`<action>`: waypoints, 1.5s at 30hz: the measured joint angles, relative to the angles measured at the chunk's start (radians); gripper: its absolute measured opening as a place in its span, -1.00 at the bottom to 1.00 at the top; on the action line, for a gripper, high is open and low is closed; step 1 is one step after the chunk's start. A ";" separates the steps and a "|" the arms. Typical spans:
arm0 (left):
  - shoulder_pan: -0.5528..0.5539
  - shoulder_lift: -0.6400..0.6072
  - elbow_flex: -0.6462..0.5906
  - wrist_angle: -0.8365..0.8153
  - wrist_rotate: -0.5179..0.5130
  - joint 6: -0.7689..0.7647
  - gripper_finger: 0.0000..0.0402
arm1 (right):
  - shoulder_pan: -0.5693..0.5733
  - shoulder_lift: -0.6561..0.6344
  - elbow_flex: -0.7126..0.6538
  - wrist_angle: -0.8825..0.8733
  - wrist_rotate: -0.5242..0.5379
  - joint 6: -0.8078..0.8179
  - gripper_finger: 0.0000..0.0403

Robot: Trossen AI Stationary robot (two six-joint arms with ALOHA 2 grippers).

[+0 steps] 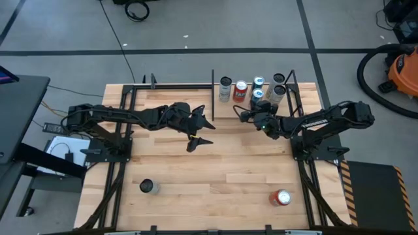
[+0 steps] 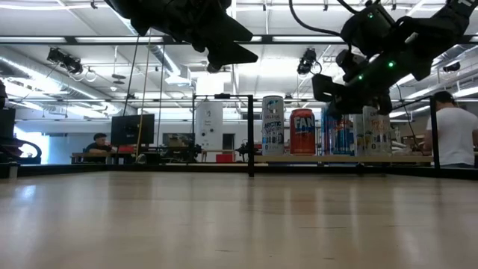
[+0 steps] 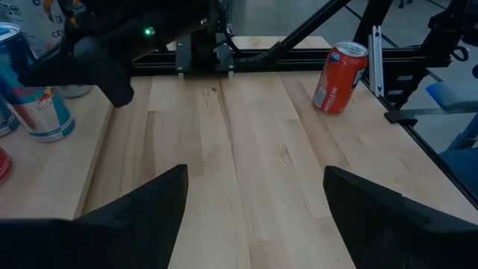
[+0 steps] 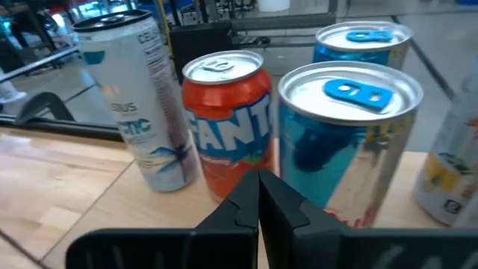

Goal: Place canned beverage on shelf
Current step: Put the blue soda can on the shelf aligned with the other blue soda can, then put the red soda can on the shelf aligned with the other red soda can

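Currently the right gripper's [image 4: 259,196] fingers are pressed together with nothing between them, their tips just in front of the orange Fanta can [image 4: 228,119] and the nearer blue can [image 4: 351,134]. Both cans stand upright on the shelf [image 1: 251,108] at the table's far edge. A tall white can [image 4: 142,97] stands beside the orange one, and a second blue can [image 4: 364,41] stands behind the nearer one. The left gripper [image 3: 254,202] has its fingers [image 3: 142,209] apart and empty, hanging above the bare planked table [image 1: 215,163] near its centre. Elsewhere, a red can [image 1: 282,198] stands near the table's front right, and a dark-topped can [image 1: 147,187] stands near the front left.
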 joint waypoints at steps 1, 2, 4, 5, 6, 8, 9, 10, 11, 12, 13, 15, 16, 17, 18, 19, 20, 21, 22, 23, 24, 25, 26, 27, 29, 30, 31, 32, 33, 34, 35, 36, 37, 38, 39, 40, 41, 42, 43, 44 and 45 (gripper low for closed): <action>0.000 0.000 0.000 0.000 0.000 0.000 0.56 | 0.000 0.000 0.000 -0.008 0.010 0.000 -0.96; 0.000 0.000 0.000 0.000 0.000 0.000 0.56 | 0.000 0.000 0.000 -0.016 0.020 0.000 -0.96; 0.000 0.000 0.000 0.000 0.000 0.000 0.56 | 0.000 0.000 0.000 -0.029 0.028 -0.001 -0.96; 0.000 0.000 0.000 0.000 0.000 0.000 0.56 | 0.000 0.000 0.000 -0.036 0.033 -0.001 -0.96; 0.000 0.000 0.000 -0.001 0.000 0.000 0.56 | 0.000 0.000 0.000 -0.042 0.036 0.000 -0.96; 0.000 0.000 0.000 -0.001 0.000 0.000 0.56 | 0.000 0.000 0.000 -0.044 0.039 -0.001 -0.96; 0.000 0.000 0.000 -0.001 0.000 0.000 0.56 | -0.001 0.000 0.000 -0.045 0.039 -0.001 -0.96; 0.000 0.000 0.000 -0.001 0.000 0.000 0.56 | -0.003 0.000 0.000 -0.047 0.040 -0.001 -0.96; 0.000 0.000 0.000 -0.001 0.000 0.000 0.56 | -0.004 0.000 0.000 -0.051 0.042 -0.001 -0.96; 0.000 0.000 0.000 -0.001 0.000 0.000 0.56 | -0.006 0.000 0.000 -0.058 0.042 0.000 -0.96; 0.000 0.000 0.000 -0.001 0.000 0.000 0.56 | -0.008 0.000 0.000 -0.067 0.043 0.005 -0.96; 0.000 0.000 0.000 -0.001 0.000 0.000 0.56 | -0.011 0.000 0.000 -0.092 0.045 0.029 -0.96; 0.000 0.000 0.000 -0.001 0.000 0.000 0.56 | -0.011 0.000 0.000 -0.108 0.045 0.043 -0.96; 0.000 0.000 0.000 -0.001 0.000 0.000 0.56 | -0.011 0.000 0.000 -0.124 0.046 0.055 -0.96; 0.000 0.000 0.000 -0.001 0.000 0.000 0.56 | -0.011 0.000 0.000 -0.137 0.047 0.069 -0.96; 0.000 0.000 0.000 -0.001 0.000 0.000 0.56 | -0.011 0.000 0.000 -0.145 0.046 0.080 -0.96; 0.000 0.000 0.000 -0.001 0.000 0.000 0.56 | -0.011 0.000 0.000 -0.153 0.046 0.090 -0.96; 0.000 0.000 0.000 -0.001 0.000 0.000 0.56 | -0.011 0.000 0.000 -0.158 0.046 0.096 -0.96; 0.000 0.000 0.000 -0.001 0.000 0.000 0.56 | -0.011 0.000 0.000 -0.159 0.046 0.097 -0.96; 0.000 0.000 0.000 -0.001 0.000 0.000 0.56 | -0.011 0.000 0.000 -0.158 0.043 0.097 -0.96; 0.000 0.000 0.000 -0.001 0.000 0.000 0.56 | -0.011 0.000 0.000 -0.157 0.043 0.097 -0.96; 0.000 0.000 0.000 -0.001 0.000 0.000 0.56 | -0.011 0.000 0.000 -0.158 0.042 0.097 -0.96; 0.000 0.000 0.000 -0.001 0.000 0.000 0.56 | -0.010 0.000 0.000 -0.157 0.039 0.097 -0.96; 0.000 0.000 0.000 -0.001 0.000 0.000 0.56 | -0.009 -0.002 0.000 -0.156 0.028 0.097 -0.96; 0.000 0.000 0.000 -0.001 0.000 0.000 0.56 | 0.002 -0.011 0.000 -0.145 -0.004 0.080 -0.96; 0.000 0.000 0.000 -0.001 0.000 0.000 0.56 | 0.011 -0.017 0.000 -0.130 -0.022 0.058 -0.96; 0.000 0.000 0.000 -0.001 0.000 0.000 0.56 | 0.022 -0.027 0.000 -0.110 -0.039 0.029 -0.95; 0.000 0.000 0.000 -0.001 0.000 0.000 0.56 | 0.037 -0.038 0.000 -0.084 -0.055 -0.003 -0.95; 0.000 0.000 0.000 -0.001 0.000 0.000 0.56 | 0.052 -0.052 0.000 -0.053 -0.069 -0.041 -0.95; 0.000 0.000 0.000 -0.001 0.000 0.000 0.56 | 0.067 -0.069 0.000 -0.021 -0.082 -0.086 -0.94; 0.000 0.000 0.000 -0.001 0.000 0.000 0.56 | 0.083 -0.089 0.000 0.011 -0.093 -0.134 -0.94; 0.000 0.000 0.000 -0.001 0.000 0.000 0.56 | 0.099 -0.110 0.000 0.042 -0.102 -0.186 -0.94; 0.000 0.000 0.000 -0.001 0.000 0.000 0.56 | 0.112 -0.132 0.000 0.071 -0.112 -0.239 -0.94; 0.000 0.000 0.000 -0.001 0.000 0.000 0.56 | 0.124 -0.156 0.000 0.093 -0.119 -0.292 -0.94; 0.000 0.000 0.000 -0.001 0.000 0.000 0.56 | 0.137 -0.180 0.000 0.113 -0.119 -0.337 -0.95; 0.000 0.000 0.000 -0.001 0.000 0.000 0.56 | 0.147 -0.205 0.000 0.125 -0.119 -0.376 -0.95; 0.000 0.000 0.000 -0.001 0.000 -0.001 0.56 | 0.156 -0.231 0.000 0.126 -0.119 -0.407 -0.95; 0.000 0.000 0.000 -0.001 0.000 -0.001 0.56 | 0.165 -0.253 0.000 0.129 -0.119 -0.426 -0.96; 0.000 0.000 0.000 -0.001 0.000 -0.001 0.56 | 0.173 -0.274 0.000 0.129 -0.119 -0.436 -0.96; 0.000 0.000 0.000 -0.001 0.000 -0.001 0.56 | 0.181 -0.292 0.000 0.129 -0.119 -0.447 -0.96; 0.000 0.000 0.000 -0.001 0.000 0.000 0.56 | 0.188 -0.309 0.000 0.129 -0.119 -0.458 -0.96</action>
